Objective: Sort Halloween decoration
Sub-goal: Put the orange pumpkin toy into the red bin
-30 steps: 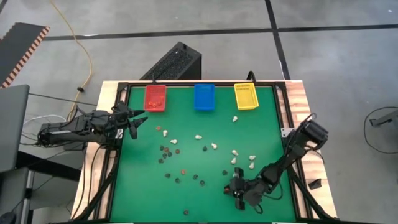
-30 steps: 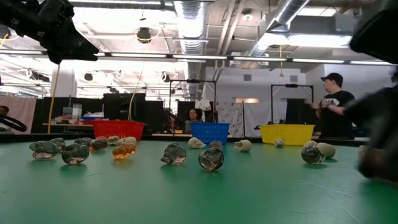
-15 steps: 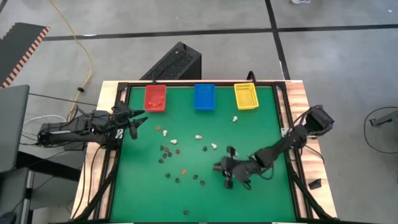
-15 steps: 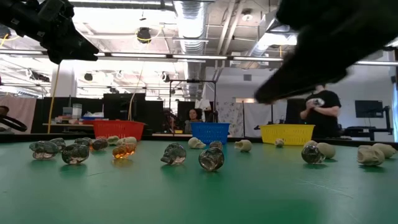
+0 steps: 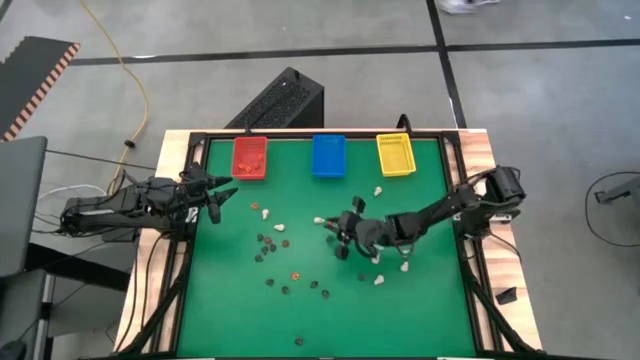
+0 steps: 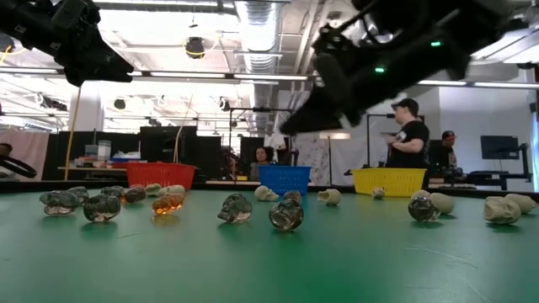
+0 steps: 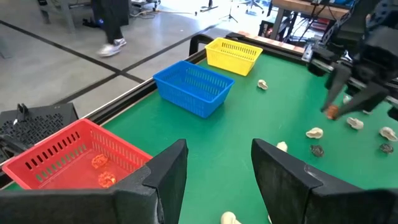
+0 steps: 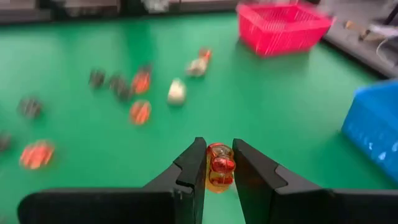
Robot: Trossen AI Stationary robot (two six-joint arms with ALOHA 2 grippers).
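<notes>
We have our right gripper (image 5: pixel 345 232) up off the mat near the table's centre, fingers pinching an orange trinket (image 8: pixel 219 164) between them. It sits upright between the fingertips, so we judge the grip secure enough for a carry. The red bin (image 5: pixel 250 158) lies at about ten o'clock from this gripper, and two orange pieces (image 7: pixel 102 171) already rest in it, so we take that bin as where this colour goes.

The rest of the trinkets (image 5: pixel 275 255) are loose on the mat: dark and orange ones at about eight o'clock from the gripper, cream ones (image 5: pixel 378 279) at four to five o'clock, one more near the yellow bin (image 5: pixel 395 154). The blue bin (image 5: pixel 328 155) stands between red and yellow along the far edge.

Our left gripper (image 7: pixel 217 171) waits at the table's left edge, at seven to eight o'clock of the red bin, fingers spread and holding nothing.
</notes>
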